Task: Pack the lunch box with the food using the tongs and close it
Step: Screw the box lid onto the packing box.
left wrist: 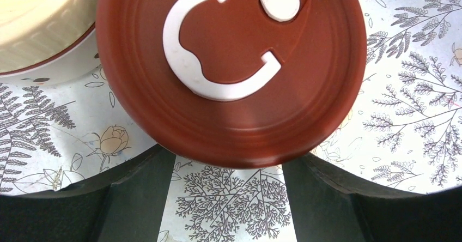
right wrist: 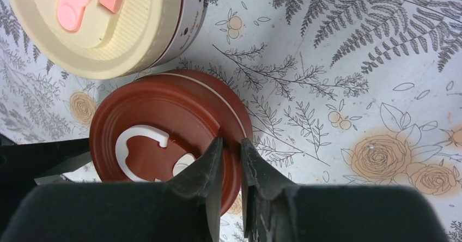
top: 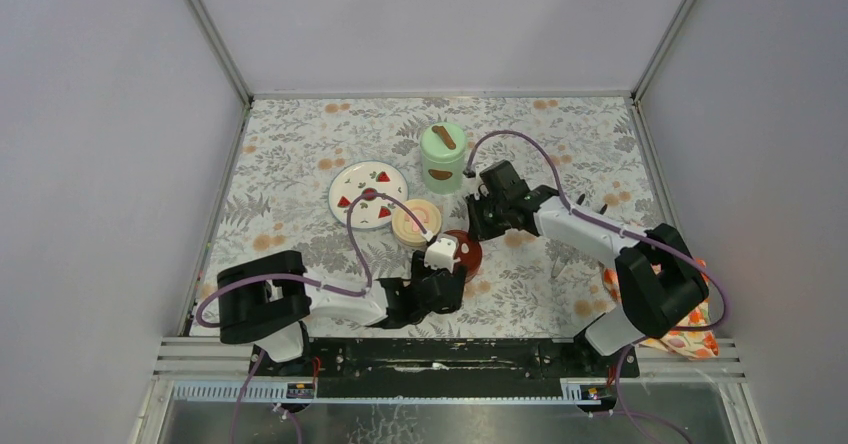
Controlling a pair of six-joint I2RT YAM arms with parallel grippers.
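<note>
The lunch box's dark-red-lidded bowl (top: 468, 254) stands between my two grippers. My left gripper (left wrist: 229, 156) is open, its fingers at the lid's (left wrist: 234, 62) near edge. My right gripper (right wrist: 230, 141) is shut on the rim of that lid (right wrist: 163, 122), one finger over the lid and one outside it. Just behind stands the cream-lidded bowl (top: 416, 221), closed. Further back is the mint-green jar (top: 443, 159) with its brown-knobbed lid on. The food is out of view, and the tongs are partly hidden beneath my right arm.
A white plate (top: 367, 194) with red fruit pictures lies left of the jar, nothing on it. An orange-patterned cloth (top: 690, 329) hangs at the table's near right corner. Side walls border the flowered tabletop (top: 300, 144).
</note>
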